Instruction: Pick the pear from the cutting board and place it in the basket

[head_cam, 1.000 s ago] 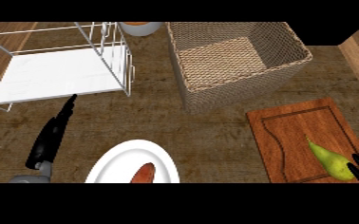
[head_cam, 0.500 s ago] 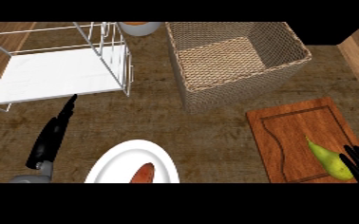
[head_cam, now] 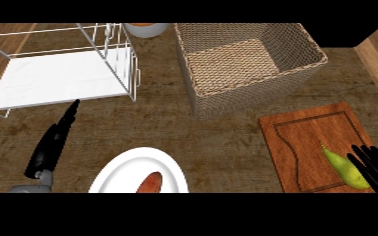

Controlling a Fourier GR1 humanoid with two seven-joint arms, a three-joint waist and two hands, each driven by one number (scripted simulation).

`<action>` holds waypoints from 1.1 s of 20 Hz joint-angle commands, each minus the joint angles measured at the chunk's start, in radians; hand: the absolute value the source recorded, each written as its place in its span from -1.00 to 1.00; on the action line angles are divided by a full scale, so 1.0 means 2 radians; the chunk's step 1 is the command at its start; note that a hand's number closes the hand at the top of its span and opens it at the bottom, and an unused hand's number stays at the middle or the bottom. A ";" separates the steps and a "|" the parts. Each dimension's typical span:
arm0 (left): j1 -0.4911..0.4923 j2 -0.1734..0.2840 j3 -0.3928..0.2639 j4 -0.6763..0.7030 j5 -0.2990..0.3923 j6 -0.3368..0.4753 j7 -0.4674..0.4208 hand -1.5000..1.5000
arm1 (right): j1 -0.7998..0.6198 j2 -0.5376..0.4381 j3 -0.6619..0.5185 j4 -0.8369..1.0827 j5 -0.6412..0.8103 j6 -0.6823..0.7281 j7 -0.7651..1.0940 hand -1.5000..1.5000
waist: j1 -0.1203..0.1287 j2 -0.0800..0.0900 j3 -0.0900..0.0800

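right hand (head_cam: 364, 161) sits beside the pear (head_cam: 344, 168) on the board (head_cam: 310, 140), fingers straight and spread. curl them round the pear's middle before lifting.

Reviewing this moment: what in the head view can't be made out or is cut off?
- Right robot hand: only finger ends show at the right edge; whether they touch the pear is unclear.
- Left robot hand: seen edge-on, fingers straight; forearm cut by the lower edge.
- Orange item on the plate: cut off below, unidentifiable.
- Bowl behind the rack: cut by the top edge.
- Basket: nothing visible inside.
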 commanded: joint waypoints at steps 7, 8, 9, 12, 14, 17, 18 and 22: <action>-0.014 -0.009 0.005 0.008 -0.004 -0.001 -0.003 0.00 | -0.043 0.020 0.026 0.056 0.023 0.006 0.002 1.00 | 0.008 0.001 0.010; -0.018 -0.008 0.012 0.021 -0.002 0.001 0.001 0.00 | -0.038 0.020 0.026 0.073 0.021 0.002 -0.011 1.00 | 0.007 0.001 0.010; -0.008 0.009 0.013 -0.001 0.003 -0.016 0.001 0.00 | -0.043 0.042 0.042 0.070 0.036 -0.001 0.004 1.00 | 0.014 0.001 0.010; 0.003 -0.015 0.002 0.022 -0.013 0.008 -0.028 0.00 | -0.050 0.013 0.035 0.082 0.032 0.010 -0.017 1.00 | 0.010 0.001 0.010; -0.013 0.002 0.012 0.014 -0.007 -0.005 -0.011 0.00 | -0.040 0.041 0.054 0.077 0.059 -0.034 -0.013 1.00 | 0.010 0.001 0.011; -0.004 0.001 0.015 0.012 0.002 -0.012 -0.014 0.00 | -0.046 0.049 0.062 0.044 0.058 -0.021 -0.003 1.00 | 0.011 0.000 0.010; -0.009 -0.011 0.005 0.007 -0.004 -0.006 0.002 0.00 | -0.034 0.047 0.054 0.048 0.055 -0.045 -0.019 1.00 | 0.007 -0.001 0.011; 0.000 -0.020 0.005 0.002 -0.010 0.010 0.003 0.00 | -0.013 0.053 0.035 0.004 0.016 -0.073 -0.039 1.00 | -0.002 -0.004 0.011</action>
